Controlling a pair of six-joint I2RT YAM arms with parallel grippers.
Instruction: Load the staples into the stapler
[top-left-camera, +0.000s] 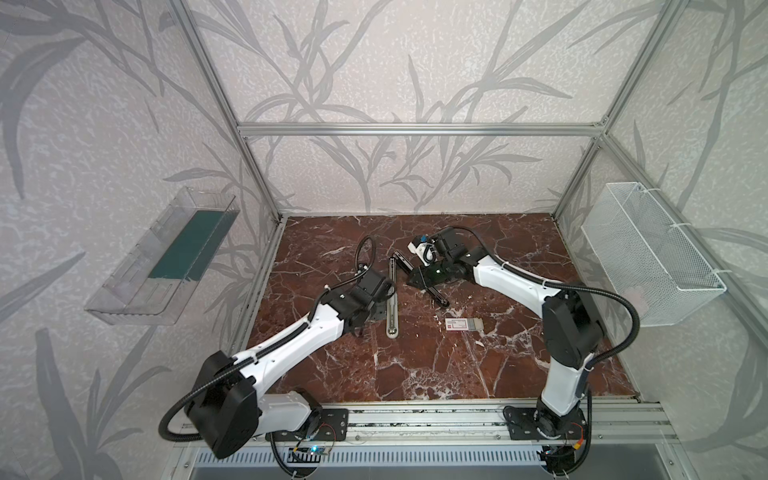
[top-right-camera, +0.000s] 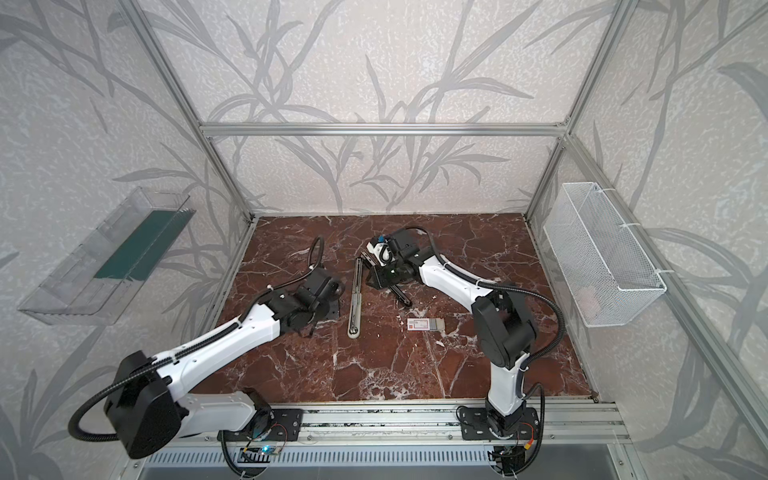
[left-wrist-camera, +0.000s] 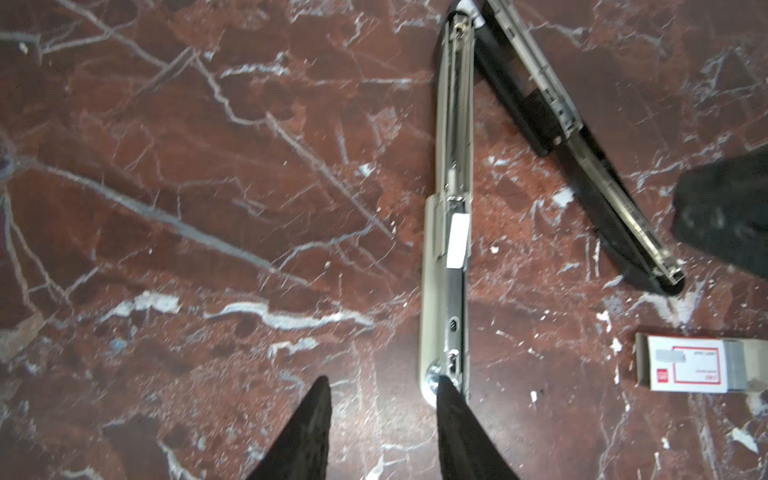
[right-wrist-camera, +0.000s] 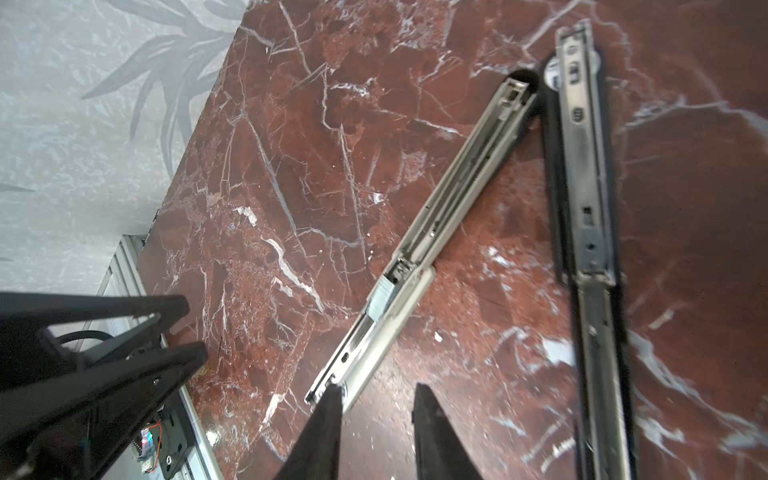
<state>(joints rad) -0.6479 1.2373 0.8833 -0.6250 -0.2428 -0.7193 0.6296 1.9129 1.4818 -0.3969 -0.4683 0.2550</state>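
The black stapler (top-left-camera: 428, 286) lies opened flat on the marble, its silver rail (left-wrist-camera: 615, 195) facing up. The staples (left-wrist-camera: 744, 365) show as a grey block in the tray that sticks out of a white red-printed box (top-left-camera: 462, 324) nearer the front. My right gripper (right-wrist-camera: 378, 388) hovers beside the black stapler (right-wrist-camera: 590, 228), open, with bare table between its fingers. To the left, my left gripper (left-wrist-camera: 382, 380) is open and holds nothing. One of its fingertips (left-wrist-camera: 442, 384) overlaps the near end of the beige-grey stapler.
A beige-grey stapler (top-left-camera: 392, 299) lies opened out lengthwise between the arms, forming a V with the black one. A clear plastic bin (top-left-camera: 166, 257) hangs on the left wall and a white wire basket (top-left-camera: 648, 253) on the right wall. Small white scraps dot the marble near the box.
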